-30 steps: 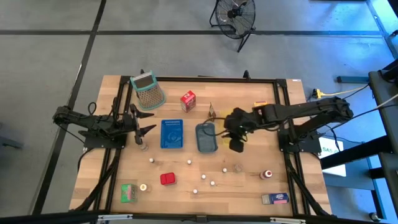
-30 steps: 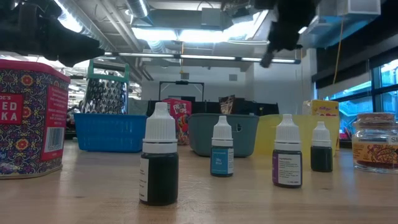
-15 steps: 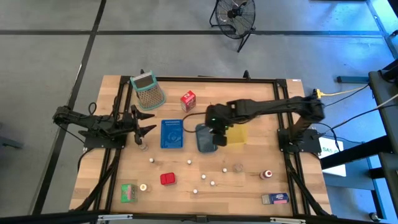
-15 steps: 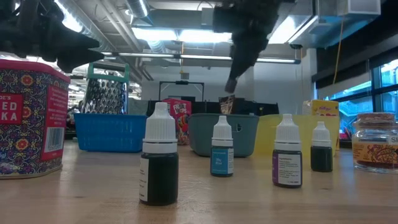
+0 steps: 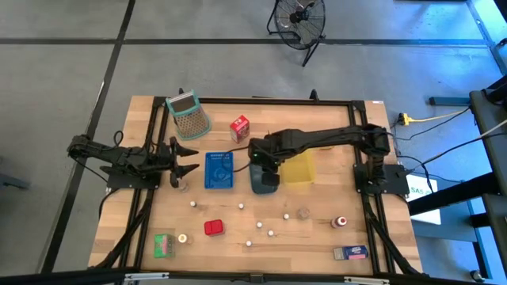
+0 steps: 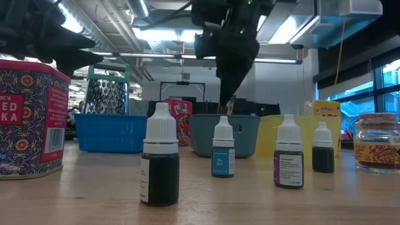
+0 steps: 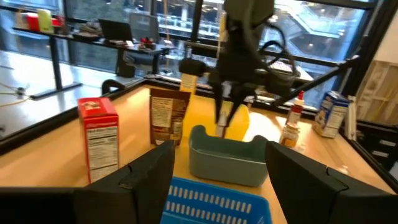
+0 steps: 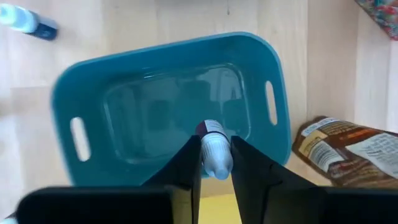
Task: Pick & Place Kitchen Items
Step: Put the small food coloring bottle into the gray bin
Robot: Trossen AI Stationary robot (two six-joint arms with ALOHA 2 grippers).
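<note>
R pincer w/ bottle now over grey-blue tray

Quick headcount of what's on your table

You've got three trays: blue tray, grey-blue tray, yellow tray. At least six loose dropper bottles, plus a seventh dropper bottle in the right gripper. Four cartons: red carton, green carton, blue carton, yellow carton. One each: red tin, brown packet, glass jar, red-capped bottle, grater.
</note>
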